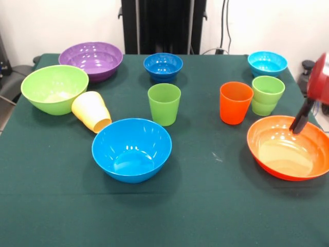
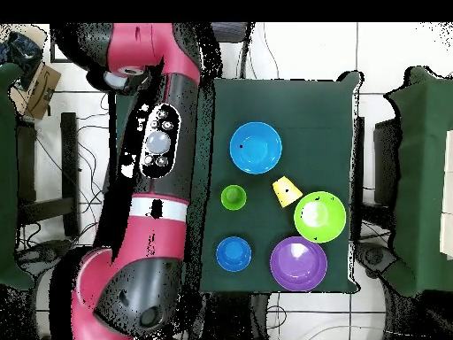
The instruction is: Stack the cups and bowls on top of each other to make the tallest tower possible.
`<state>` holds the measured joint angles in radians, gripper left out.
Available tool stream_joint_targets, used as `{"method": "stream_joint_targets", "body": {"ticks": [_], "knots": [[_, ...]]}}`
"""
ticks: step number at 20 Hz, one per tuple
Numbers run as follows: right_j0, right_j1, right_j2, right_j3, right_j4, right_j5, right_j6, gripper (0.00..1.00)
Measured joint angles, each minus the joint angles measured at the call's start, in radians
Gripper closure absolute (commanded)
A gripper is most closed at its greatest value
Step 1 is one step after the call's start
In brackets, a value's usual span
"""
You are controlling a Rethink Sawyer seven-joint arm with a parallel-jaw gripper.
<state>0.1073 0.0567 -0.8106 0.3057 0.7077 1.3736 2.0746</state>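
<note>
No tower stands; all bowls and cups sit apart on the green cloth. My gripper (image 1: 299, 123) hangs at the far right high up near the large orange bowl (image 1: 288, 149). Behind that bowl stand the orange cup (image 1: 236, 103), the light green cup (image 1: 267, 95) and the turquoise bowl (image 1: 267, 63). The big blue bowl (image 1: 131, 149) (image 2: 256, 147) is front centre, with the green cup (image 1: 164, 104) and dark blue bowl (image 1: 163, 66) behind it. The yellow cup (image 1: 91, 111) lies on its side against the lime green bowl (image 1: 54, 88). The purple bowl (image 1: 91, 60) is far left.
The table (image 1: 205, 206) is covered in dark green cloth. In the overhead view my red arm (image 2: 168, 177) hides the side of the table with the orange things. The robot's black pedestal (image 1: 163, 25) stands behind the far edge.
</note>
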Motion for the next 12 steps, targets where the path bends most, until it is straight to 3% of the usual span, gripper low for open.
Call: {"method": "stream_joint_targets", "body": {"ticks": [6,12], "knots": [[0.014,-0.059,0.038,0.071,-0.040,0.000,0.000,0.00],[0.002,-0.059,0.065,0.073,-0.057,0.000,0.000,0.00]]}}
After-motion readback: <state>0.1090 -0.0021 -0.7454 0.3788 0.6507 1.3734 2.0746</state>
